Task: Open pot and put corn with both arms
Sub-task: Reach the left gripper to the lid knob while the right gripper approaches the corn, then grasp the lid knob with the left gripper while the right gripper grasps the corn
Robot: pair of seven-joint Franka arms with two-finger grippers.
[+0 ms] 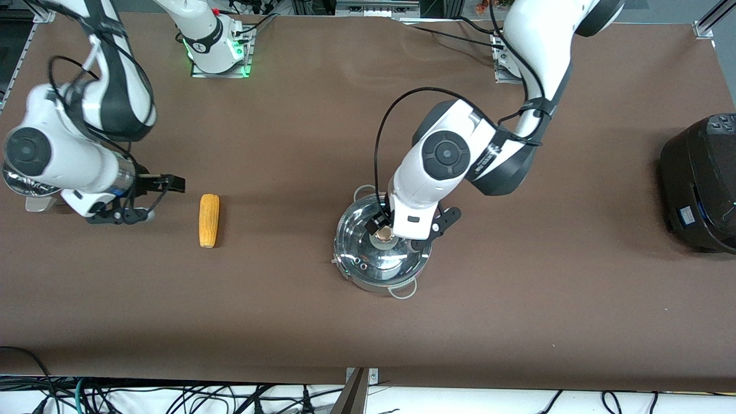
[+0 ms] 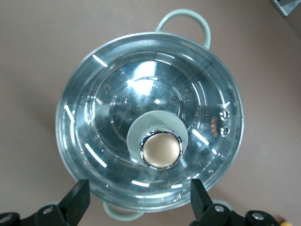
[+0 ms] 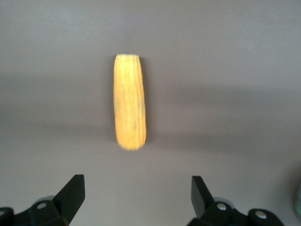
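The shiny steel pot (image 1: 368, 270) stands mid-table with its glass lid (image 2: 99, 127) on and the tan knob (image 1: 383, 233) in the middle. My left gripper (image 1: 394, 234) hovers open just above the lid; in the left wrist view (image 2: 139, 190) its fingers stand wide apart over the lid's rim, clear of the knob (image 2: 162, 149). The yellow corn (image 1: 209, 220) lies on the table toward the right arm's end. My right gripper (image 1: 165, 200) is well above the table beside it, open and empty; in the right wrist view (image 3: 137, 188) the corn (image 3: 129, 101) lies ahead of the fingers.
A big black cooker (image 1: 698, 181) stands at the left arm's end of the table. A steel vessel (image 1: 23, 187) shows partly under the right arm's wrist. Bare brown table surrounds the pot and the corn.
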